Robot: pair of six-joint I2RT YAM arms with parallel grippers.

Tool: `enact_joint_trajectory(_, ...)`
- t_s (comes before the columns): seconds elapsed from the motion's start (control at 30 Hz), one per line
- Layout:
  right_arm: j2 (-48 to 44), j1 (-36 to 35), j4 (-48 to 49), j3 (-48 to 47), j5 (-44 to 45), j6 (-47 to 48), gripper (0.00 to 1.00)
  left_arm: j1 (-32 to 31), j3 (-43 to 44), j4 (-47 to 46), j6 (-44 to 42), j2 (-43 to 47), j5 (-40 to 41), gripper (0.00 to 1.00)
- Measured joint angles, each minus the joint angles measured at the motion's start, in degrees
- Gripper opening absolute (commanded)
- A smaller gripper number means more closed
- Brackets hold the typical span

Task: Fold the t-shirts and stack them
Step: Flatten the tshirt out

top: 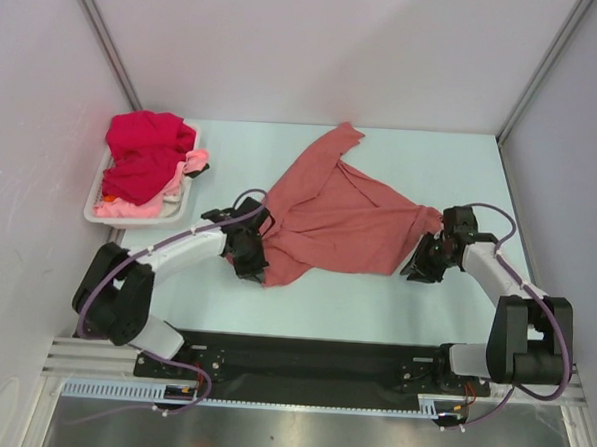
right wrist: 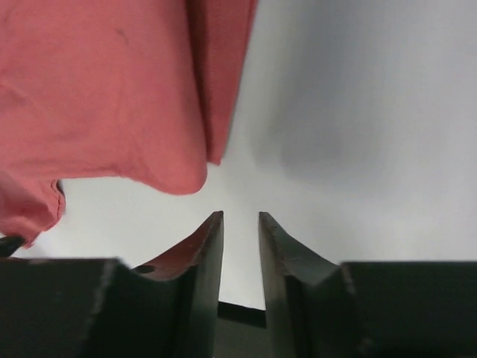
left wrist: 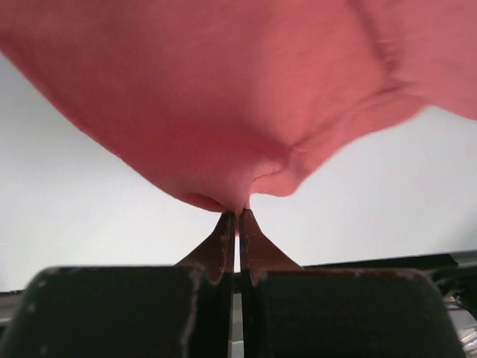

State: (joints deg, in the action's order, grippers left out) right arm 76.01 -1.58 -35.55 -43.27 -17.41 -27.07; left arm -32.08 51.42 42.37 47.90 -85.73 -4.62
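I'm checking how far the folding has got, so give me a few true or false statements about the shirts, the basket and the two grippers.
The left gripper is pinching the salmon shirt. True.
The right gripper is clamped on that shirt too. False: its jaws stand apart with no cloth between them.
The basket holds a crimson shirt and a pink shirt. True.
The salmon shirt lies neatly folded. False: it lies spread out and rumpled on the table.

Probably a robotics lab cell: plain white panel walls (top: 318,44), metal frame posts (top: 100,33), a bare pale table (top: 374,308).
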Motion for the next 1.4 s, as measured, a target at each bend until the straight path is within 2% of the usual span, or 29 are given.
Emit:
enact_joint_trajectory(0.1, 2.38, 0.83, 2.1, 0.42, -0.09, -1.4, 0.28, -0.02, 3.08, 0.44, -2.99, 2.49, 1.05, 0.0)
enact_joint_trajectory(0.3, 7.5, -0.22, 7.04, 0.42, -0.87, -4.42, 0.34, -0.07, 8.98, 0.9, -8.7, 2.71, 1.97, 0.01)
enact_joint_trajectory(0.83, 12.57, -4.44, 12.66, -0.31, -0.96, -9.42, 0.33, -0.07, 12.96, 3.28, -15.15, 2.21, 3.02, 0.0)
enact_joint_trajectory(0.93, 13.62, -4.7, 13.73, -0.9, -1.03, -10.05, 0.26, -0.04, 12.96, 3.39, -15.63, 2.21, 3.02, 0.0)
enact_joint_trajectory(0.97, 13.84, -4.72, 13.92, -1.01, -0.98, -10.23, 0.16, -0.07, 13.0, 3.45, -15.93, 2.21, 3.02, 0.0)
enact_joint_trajectory(1.07, 14.21, -4.72, 14.38, -1.11, 0.11, -10.25, 0.01, -0.07, 13.44, 3.8, -16.63, 2.21, 3.15, 0.0)
enact_joint_trajectory(1.23, 13.18, -4.22, 8.98, -3.45, 4.04, -8.02, 0.0, -0.07, 15.82, 4.72, -17.88, 2.29, 5.16, 0.0)
enact_joint_trajectory(1.4, 3.69, -3.67, -1.77, -4.66, 9.88, -4.33, 0.0, -0.07, 17.07, 4.81, -18.56, 2.73, 6.43, 0.0)
